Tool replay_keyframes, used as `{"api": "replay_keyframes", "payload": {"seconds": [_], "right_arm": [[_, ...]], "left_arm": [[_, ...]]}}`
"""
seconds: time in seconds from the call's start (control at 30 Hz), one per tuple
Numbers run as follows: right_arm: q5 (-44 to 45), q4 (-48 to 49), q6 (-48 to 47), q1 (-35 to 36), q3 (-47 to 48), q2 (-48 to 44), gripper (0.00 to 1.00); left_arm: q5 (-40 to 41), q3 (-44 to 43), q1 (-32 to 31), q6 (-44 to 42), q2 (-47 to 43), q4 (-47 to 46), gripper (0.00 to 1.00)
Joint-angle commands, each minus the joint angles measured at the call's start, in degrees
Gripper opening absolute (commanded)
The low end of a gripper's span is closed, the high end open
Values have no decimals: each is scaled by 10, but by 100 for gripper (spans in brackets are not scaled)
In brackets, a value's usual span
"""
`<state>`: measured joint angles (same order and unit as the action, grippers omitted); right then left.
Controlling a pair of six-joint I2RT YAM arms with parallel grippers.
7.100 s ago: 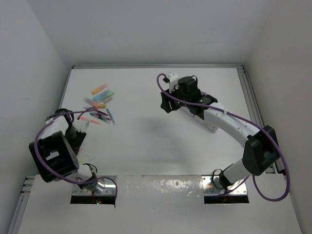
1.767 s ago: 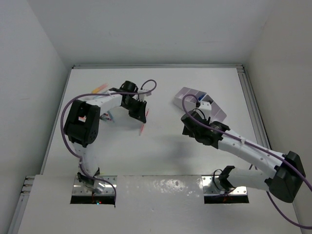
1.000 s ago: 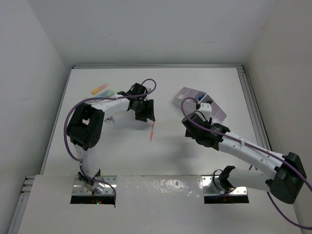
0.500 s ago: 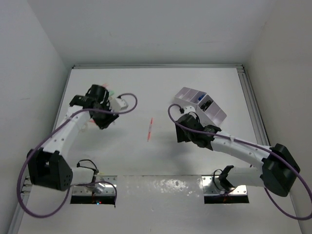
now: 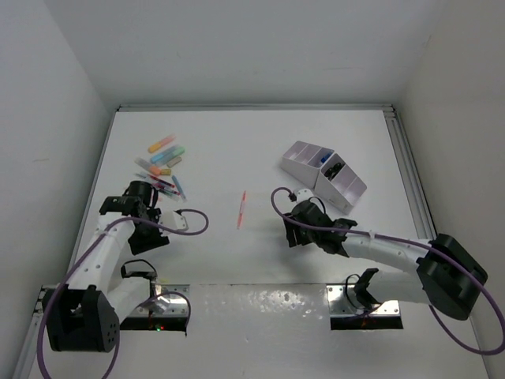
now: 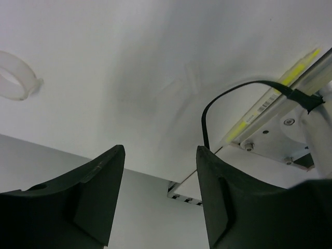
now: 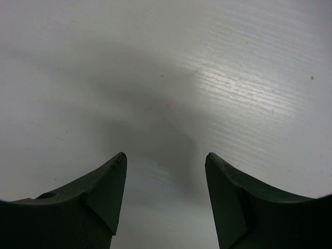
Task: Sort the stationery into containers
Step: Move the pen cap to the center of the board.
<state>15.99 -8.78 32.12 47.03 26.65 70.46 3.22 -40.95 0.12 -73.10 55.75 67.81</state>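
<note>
The stationery lies in a loose pile (image 5: pixel 163 162) at the far left: orange, green, blue and yellow highlighters with thinner pens. A thin red pen (image 5: pixel 241 209) lies alone mid-table. The white, pale-lilac organiser (image 5: pixel 300 158) stands at the right, with a blue-capped piece (image 5: pixel 325 158) and a dark item (image 5: pixel 336 168) in its compartments. My left gripper (image 5: pixel 151 235) (image 6: pixel 161 149) hovers near the left edge, below the pile, open and empty. My right gripper (image 5: pixel 293 234) (image 7: pixel 166 155) is open and empty over bare table, between the pen and the organiser.
In the left wrist view a yellow marker-like piece (image 6: pixel 290 78) lies along a metal rail (image 6: pixel 280 119) beside a black cable (image 6: pixel 218 104), and a translucent ring (image 6: pixel 15 83) sits on the table. White walls enclose the table on three sides.
My left arm has shifted slightly to the right and a little higher. The red pen stays where it lay. My right gripper has drifted slightly nearer and lower.
</note>
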Motion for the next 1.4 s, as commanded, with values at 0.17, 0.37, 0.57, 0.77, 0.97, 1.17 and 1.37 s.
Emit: {"api": "replay_keyframes", "payload": {"seconds": [0.17,0.37,0.57,0.77,0.97,1.17,1.37], "right_arm": [[-6,55,-18,-1,-33,-51,62],[-10,55,-17,-2,-50,-52,62],[-11,57,-13,-2,-58,-56,62],[-10,62,-7,-2,-69,-60,63],[-4,61,-12,-3,-71,-61,63],[-1,59,-16,-9,-69,-56,62],[-2,59,-23,-13,-70,-57,63]], "left_arm": [[0,63,5,92,34,-85,65],[49,84,-21,187,76,-164,70],[100,110,-23,215,106,-214,77],[122,120,-30,236,129,-246,76],[119,135,-31,241,140,-259,71],[108,148,-41,251,140,-259,62],[86,150,-45,250,140,-264,51]]}}
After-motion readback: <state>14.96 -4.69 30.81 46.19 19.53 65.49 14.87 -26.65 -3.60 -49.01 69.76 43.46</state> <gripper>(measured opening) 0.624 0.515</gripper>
